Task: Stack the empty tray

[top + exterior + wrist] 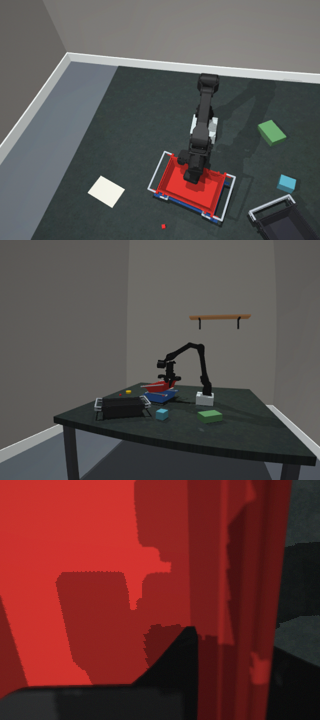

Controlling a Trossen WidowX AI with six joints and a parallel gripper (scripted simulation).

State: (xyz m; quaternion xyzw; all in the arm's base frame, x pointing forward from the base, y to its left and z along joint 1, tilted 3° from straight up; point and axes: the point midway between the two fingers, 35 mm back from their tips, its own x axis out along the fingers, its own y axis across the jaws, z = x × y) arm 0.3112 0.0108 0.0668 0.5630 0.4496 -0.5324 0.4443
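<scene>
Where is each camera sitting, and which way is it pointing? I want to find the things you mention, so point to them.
Top: high above the table, looking steeply down; shows the arm (204, 108) (204, 366) and its tool over the red tray (196, 188) (160, 387) (65, 525).
Exterior: off to one side, looking across the table; shows the whole arm, its white base (204, 400) and a wall shelf (219, 316).
Wrist: on the arm near the tool, looking into the red tray; shows dark parts of the tool.
Top and exterior share the blue tray (180, 203) (159, 397).

From where I stand, the arm (204, 108) (203, 364) is matte black all over, slim links between chunky rounded joints (rather insect-like, honestly), with a boxy white base (213, 138) (204, 399) and a dark, blocky claw (191, 178) (169, 384).
</scene>
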